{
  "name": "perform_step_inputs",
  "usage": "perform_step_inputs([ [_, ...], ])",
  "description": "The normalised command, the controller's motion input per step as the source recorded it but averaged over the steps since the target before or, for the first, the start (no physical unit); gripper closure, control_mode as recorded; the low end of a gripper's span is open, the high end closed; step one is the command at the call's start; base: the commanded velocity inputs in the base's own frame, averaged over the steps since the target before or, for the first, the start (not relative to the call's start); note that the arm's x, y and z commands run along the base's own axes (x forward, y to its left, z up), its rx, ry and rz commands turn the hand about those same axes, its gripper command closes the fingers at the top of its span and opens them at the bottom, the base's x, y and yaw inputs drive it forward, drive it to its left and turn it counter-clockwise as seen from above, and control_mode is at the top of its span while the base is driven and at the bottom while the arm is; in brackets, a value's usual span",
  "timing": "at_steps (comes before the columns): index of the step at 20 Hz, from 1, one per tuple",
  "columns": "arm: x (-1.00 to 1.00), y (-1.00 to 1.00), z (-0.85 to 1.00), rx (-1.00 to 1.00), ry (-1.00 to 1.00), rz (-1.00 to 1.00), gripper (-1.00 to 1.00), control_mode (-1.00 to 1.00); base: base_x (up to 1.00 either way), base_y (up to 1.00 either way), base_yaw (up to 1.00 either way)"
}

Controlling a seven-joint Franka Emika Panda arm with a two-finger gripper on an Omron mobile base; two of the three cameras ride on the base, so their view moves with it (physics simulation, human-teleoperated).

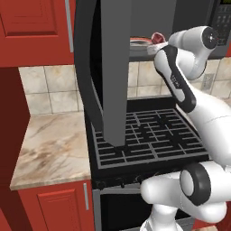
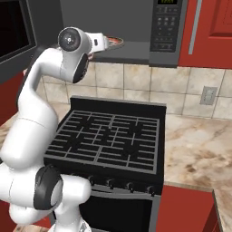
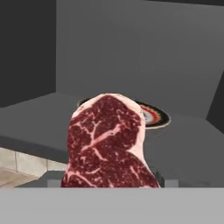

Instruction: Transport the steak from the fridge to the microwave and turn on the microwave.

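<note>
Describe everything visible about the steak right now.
The steak is a flat dark-red slab marbled with pale streaks, with a pale fat rim along its top and right edge. It stands upright close before the hand camera, its lower edge at the gripper, at the mouth of the open microwave, whose grey floor carries a round plate behind it.

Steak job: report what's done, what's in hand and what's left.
Done: the steak is out of the fridge and the microwave door hangs open. In hand: the pincer holds the steak up before the plate inside. Left: set it down, close the door, press the keypad.
</note>
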Motion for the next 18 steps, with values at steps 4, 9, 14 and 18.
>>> perform_step_inputs([
  [4,0.23,0.00,0.44,0.00,-0.06,0.01,1.00,-1.00,0.00,0.00,0.00],
  [9,0.32,0.00,0.15,0.00,-0.05,0.00,1.00,-1.00,0.00,0.00,0.00],
  [14,0.47,0.00,0.00,0.00,-0.04,0.00,1.00,-1.00,0.00,0.00,0.00],
  [18,0.41,0.00,0.01,0.00,-0.05,0.00,1.00,-1.00,0.00,0.00,0.00],
])
